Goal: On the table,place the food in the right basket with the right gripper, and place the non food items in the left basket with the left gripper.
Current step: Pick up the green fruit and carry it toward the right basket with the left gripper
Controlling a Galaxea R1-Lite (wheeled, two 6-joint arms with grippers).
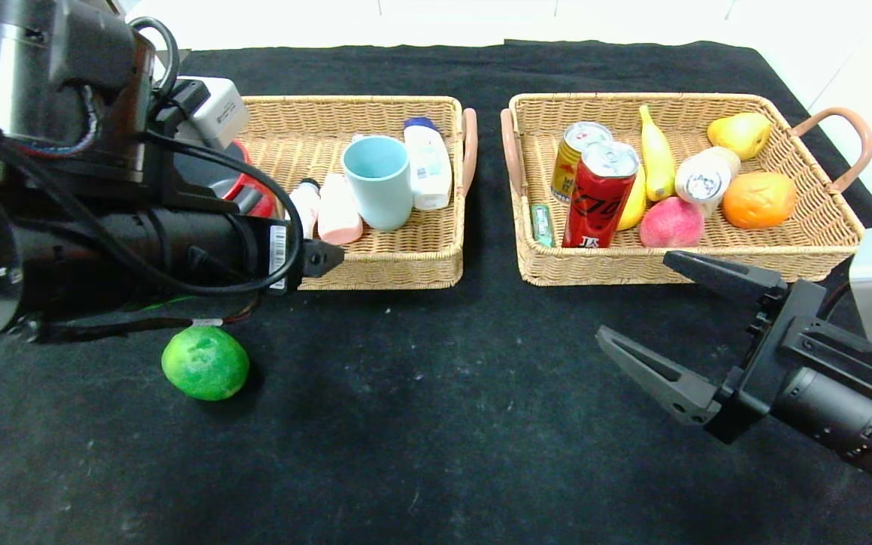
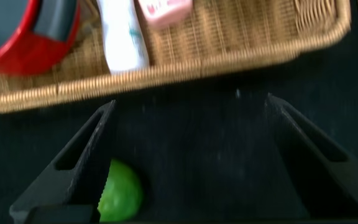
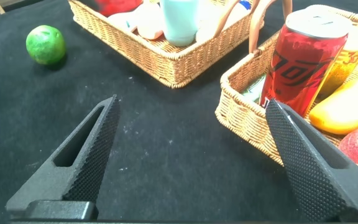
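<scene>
Surface: black cloth table [image 1: 436, 424] against a pale wall, filling my head view.

Left basket [image 1: 375, 265], upper centre-left of frame: wicker, holding a light blue cup [image 1: 379, 180], a white bottle [image 1: 428, 163], a pink item [image 1: 337, 210] and something red [image 1: 243, 178] half hidden behind my left arm.

Right basket [image 1: 678, 265], upper right: wicker, holding a red can [image 1: 599, 195], a second can [image 1: 576, 155], a banana [image 1: 657, 163], a pear [image 1: 740, 133], an orange [image 1: 758, 200], a peach [image 1: 671, 222] and a white bottle lying on its side [image 1: 705, 176].

Outstanding item: one green lime-like fruit [image 1: 205, 362], lower left of frame, alone on the cloth, well apart from both baskets. Food, so I judge it belongs to my right gripper.

Left gripper [image 2: 188, 155]: jaws spread wide and empty, hovering at the near edge of the left basket, the fruit just below it.

Right gripper [image 1: 678, 333]: lower right of frame, jaws spread wide, empty, just in front of the right basket.

Handling note: I expect the fruit to be light, firm, smooth-skinned and prone to rolling. I would close across its widest middle, pads on opposite sides, with moderate squeeze.
</scene>
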